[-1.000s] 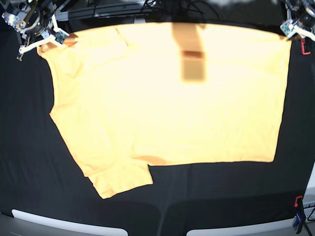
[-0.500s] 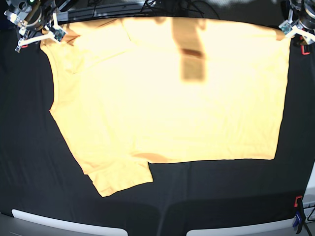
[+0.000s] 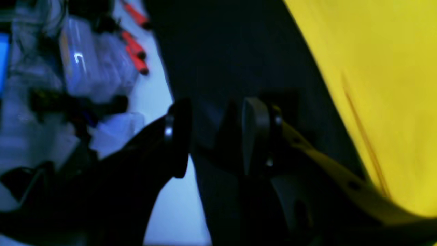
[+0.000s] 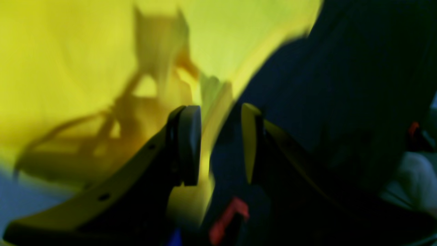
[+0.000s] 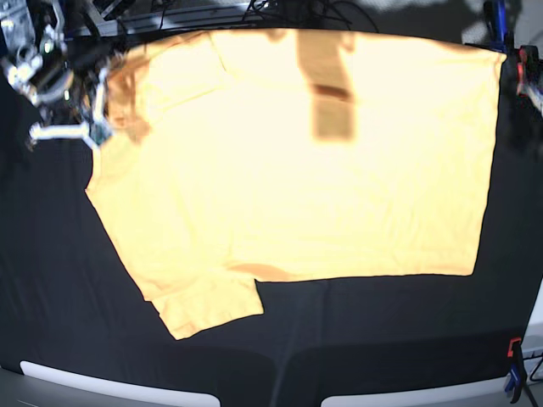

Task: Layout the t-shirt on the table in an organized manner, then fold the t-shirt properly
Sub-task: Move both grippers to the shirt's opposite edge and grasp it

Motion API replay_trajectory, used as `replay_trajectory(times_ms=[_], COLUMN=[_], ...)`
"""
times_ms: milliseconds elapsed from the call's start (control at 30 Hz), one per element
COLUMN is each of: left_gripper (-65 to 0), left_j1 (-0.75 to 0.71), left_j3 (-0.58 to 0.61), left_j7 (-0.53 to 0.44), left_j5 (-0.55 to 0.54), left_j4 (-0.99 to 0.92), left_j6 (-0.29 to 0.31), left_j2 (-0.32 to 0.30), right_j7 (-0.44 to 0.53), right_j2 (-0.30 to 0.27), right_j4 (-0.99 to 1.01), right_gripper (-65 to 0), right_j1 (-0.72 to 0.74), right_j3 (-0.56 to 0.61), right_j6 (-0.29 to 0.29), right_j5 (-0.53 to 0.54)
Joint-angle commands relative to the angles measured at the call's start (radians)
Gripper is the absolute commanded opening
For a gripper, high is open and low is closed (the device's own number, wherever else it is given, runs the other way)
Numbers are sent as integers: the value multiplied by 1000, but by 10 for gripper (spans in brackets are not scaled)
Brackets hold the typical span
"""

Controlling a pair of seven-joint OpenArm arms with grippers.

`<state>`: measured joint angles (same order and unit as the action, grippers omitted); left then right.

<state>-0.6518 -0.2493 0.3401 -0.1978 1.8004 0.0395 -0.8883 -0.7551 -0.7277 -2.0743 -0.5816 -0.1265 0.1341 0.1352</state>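
Observation:
The pale yellow-orange t-shirt (image 5: 288, 161) lies spread flat on the black table (image 5: 382, 339), one sleeve pointing to the near left. My right gripper (image 5: 81, 119) hovers at the shirt's far left corner. In the right wrist view it (image 4: 220, 143) is open, with the shirt (image 4: 68, 51) edge running below the gap and nothing held. My left gripper (image 5: 531, 78) shows only at the far right edge, beside the shirt's far right corner. In the left wrist view it (image 3: 215, 136) is open over black cloth, the shirt (image 3: 375, 68) lying apart to its right.
A red clamp (image 5: 513, 348) and a blue clamp (image 5: 512, 381) sit at the near right table edge. Cables (image 5: 280, 10) run behind the far edge. Red-handled tools (image 3: 136, 54) and clear plastic clutter lie off the table beside my left gripper. An arm's shadow (image 5: 329, 93) falls on the shirt.
Both grippers opened and let go of the shirt's far corners. The right gripper moved nearer along the left side; the left gripper drew off toward the right edge.

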Motion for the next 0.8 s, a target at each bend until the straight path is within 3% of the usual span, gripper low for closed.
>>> replay_trajectory(times_ms=[0, 67, 167, 267, 467, 600, 767], left_gripper=[-422, -422, -422, -422, -422, -422, -421], left_j1=[51, 156, 311, 476, 808, 998, 1202], left_j3=[-10, -10, -10, -10, -10, 6, 137], left_j7=[-10, 0, 18, 96, 189, 148, -12], left_j5=[-38, -108, -194, -273, -347, -346, -243], left_j4=[-5, -45, -121, -229, -575, -851, -1185], left_j6=[18, 87, 135, 212, 305, 371, 372], left_j2=[5, 60, 137, 199, 294, 333, 337], right_j7=[18, 18, 17, 8, -10, -12, -33], right_j2=[-5, 18, 34, 38, 38, 37, 37], right_j4=[8, 46, 101, 151, 211, 212, 212], right_gripper=[-453, -453, -453, -453, -453, -453, -453], right_j1=[42, 116, 222, 305, 378, 382, 382], right_j3=[-9, -9, -9, -9, -9, -9, -9], right_j6=[-10, -1, 18, 39, 58, 61, 61], right_j5=[12, 56, 117, 172, 187, 187, 187])
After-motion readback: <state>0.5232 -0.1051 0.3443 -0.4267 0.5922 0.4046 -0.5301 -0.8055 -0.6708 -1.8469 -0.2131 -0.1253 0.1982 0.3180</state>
